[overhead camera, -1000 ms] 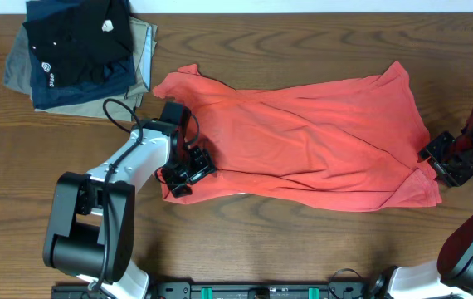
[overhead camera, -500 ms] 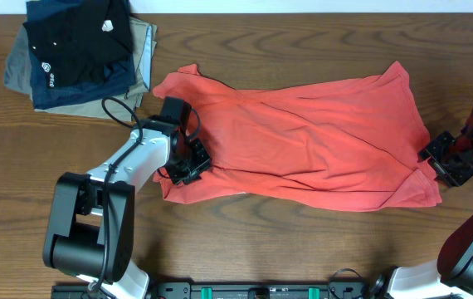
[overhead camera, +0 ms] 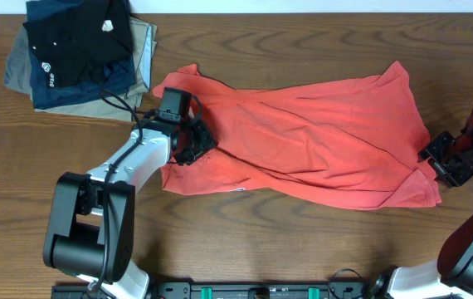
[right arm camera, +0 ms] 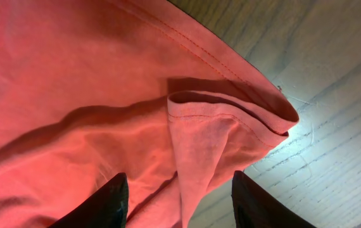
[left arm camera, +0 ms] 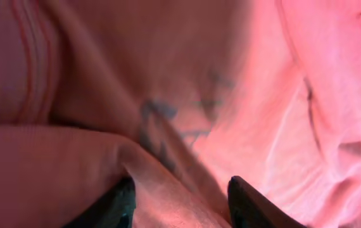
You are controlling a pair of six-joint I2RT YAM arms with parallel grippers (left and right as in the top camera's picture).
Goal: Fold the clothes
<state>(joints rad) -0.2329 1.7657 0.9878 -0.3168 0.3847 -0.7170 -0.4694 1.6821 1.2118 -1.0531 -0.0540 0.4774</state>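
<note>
The coral-red T-shirt lies spread and rumpled across the middle of the table. My left gripper is on its left part, part open around a raised fold of the cloth that fills the gap between the fingers. Faint navy lettering shows through the fabric ahead of it. My right gripper is at the shirt's right edge, its jaws apart around a folded hem corner, with bare table beside the right finger. The collar logo is hidden; a bit of white tag peeks out at the near edge.
A stack of folded garments, a black shirt with white logos on navy and khaki ones, sits at the back left corner, close to the T-shirt's left sleeve. Brown wooden table surrounds the shirt.
My left gripper has moved away from the near left edge toward the back and a little right, dragging the fold of the shirt with it. The right gripper has not moved.
</note>
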